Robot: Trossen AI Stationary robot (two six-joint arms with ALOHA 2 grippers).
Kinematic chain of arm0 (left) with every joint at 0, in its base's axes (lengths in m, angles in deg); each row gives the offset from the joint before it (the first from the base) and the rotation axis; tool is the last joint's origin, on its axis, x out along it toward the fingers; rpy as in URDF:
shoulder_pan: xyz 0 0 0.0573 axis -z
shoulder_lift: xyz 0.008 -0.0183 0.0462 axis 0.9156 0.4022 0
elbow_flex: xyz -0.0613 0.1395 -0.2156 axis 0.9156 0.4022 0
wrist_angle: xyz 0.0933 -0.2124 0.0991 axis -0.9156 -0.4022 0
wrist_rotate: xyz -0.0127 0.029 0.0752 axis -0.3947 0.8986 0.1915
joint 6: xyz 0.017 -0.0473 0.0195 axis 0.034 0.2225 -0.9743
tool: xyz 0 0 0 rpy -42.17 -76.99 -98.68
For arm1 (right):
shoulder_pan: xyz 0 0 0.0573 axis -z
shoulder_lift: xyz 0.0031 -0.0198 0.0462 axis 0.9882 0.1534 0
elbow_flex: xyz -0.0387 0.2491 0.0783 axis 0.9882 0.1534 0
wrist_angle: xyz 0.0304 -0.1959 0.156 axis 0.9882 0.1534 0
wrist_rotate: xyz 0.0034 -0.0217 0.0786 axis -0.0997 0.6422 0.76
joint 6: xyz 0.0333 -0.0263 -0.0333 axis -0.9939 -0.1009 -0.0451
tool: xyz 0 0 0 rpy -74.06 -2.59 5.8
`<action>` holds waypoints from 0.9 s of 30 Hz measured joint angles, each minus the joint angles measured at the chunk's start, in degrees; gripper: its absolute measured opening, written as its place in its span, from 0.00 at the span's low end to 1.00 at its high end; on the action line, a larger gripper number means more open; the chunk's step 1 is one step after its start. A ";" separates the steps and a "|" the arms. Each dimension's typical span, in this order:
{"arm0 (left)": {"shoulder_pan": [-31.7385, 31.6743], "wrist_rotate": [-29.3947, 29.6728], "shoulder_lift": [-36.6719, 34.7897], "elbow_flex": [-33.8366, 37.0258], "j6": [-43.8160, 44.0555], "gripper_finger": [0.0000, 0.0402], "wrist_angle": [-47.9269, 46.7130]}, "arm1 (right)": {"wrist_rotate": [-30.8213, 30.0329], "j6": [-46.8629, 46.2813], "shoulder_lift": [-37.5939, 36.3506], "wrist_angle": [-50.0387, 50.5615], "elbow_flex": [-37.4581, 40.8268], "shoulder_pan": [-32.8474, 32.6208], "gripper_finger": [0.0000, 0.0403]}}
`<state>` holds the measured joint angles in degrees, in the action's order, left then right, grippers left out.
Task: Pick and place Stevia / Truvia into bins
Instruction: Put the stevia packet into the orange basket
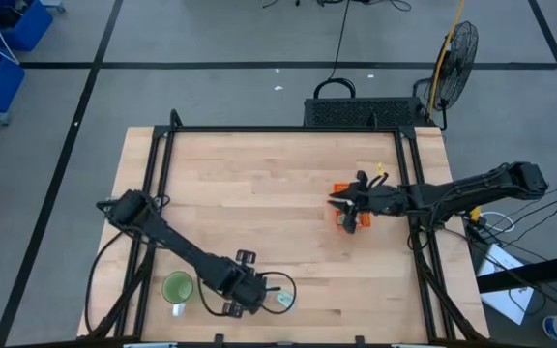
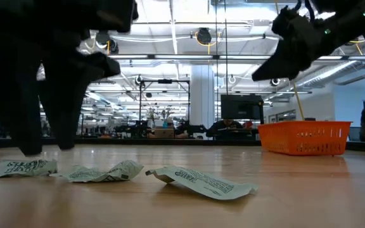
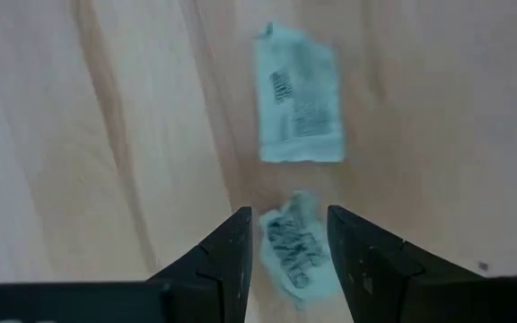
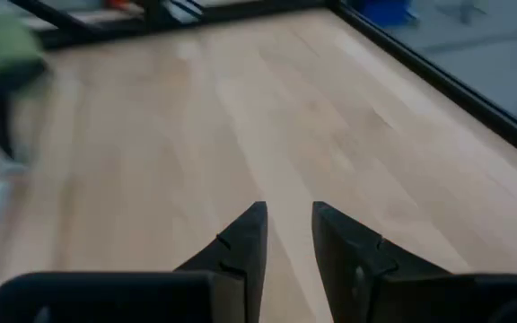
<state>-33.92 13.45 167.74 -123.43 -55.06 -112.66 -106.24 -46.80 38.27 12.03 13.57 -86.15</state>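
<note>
Three pale green-and-white sachets lie flat on the wooden table near its front edge (image 2: 18, 168) (image 2: 103, 172) (image 2: 201, 182). My left gripper (image 3: 290, 215) points down over them, open. A crumpled sachet (image 3: 296, 256) shows between its fingers and another sachet (image 3: 299, 94) lies just beyond; I see no touch. In the high view this gripper (image 1: 254, 296) is beside the sachets (image 1: 284, 301). The orange tray (image 2: 304, 138) stands on the table's right part. My right gripper (image 1: 344, 204) hangs above the tray (image 1: 340, 188), open with nothing between its fingers (image 4: 285, 220).
A round green cup (image 1: 177, 288) stands near the front edge, left of my left gripper. Black frame rails (image 1: 278, 129) run along the table's far edge and sides. Bare wood lies between the sachets and the tray.
</note>
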 joint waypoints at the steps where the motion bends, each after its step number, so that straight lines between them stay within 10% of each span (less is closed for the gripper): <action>1: -0.28 -0.02 0.51 0.00 -0.27 0.38 -0.28 | 1.14 0.86 -0.01 -1.41 0.00 0.00 0.21; 9: -2.18 -1.58 1.08 0.02 -2.36 0.34 -1.21 | 3.09 6.36 -0.01 -3.86 0.00 0.00 0.21; 18: -4.28 -6.14 1.08 0.02 -2.78 0.02 -1.49 | 3.07 6.63 0.00 -4.14 0.00 0.00 0.21; 27: -5.55 -0.08 -1.06 0.02 -6.67 0.01 -2.90 | 3.03 6.64 -0.01 -5.86 0.00 0.00 0.21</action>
<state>-39.47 13.36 166.68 -123.41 -61.73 -115.56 -103.21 -40.16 38.26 6.17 13.57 -86.15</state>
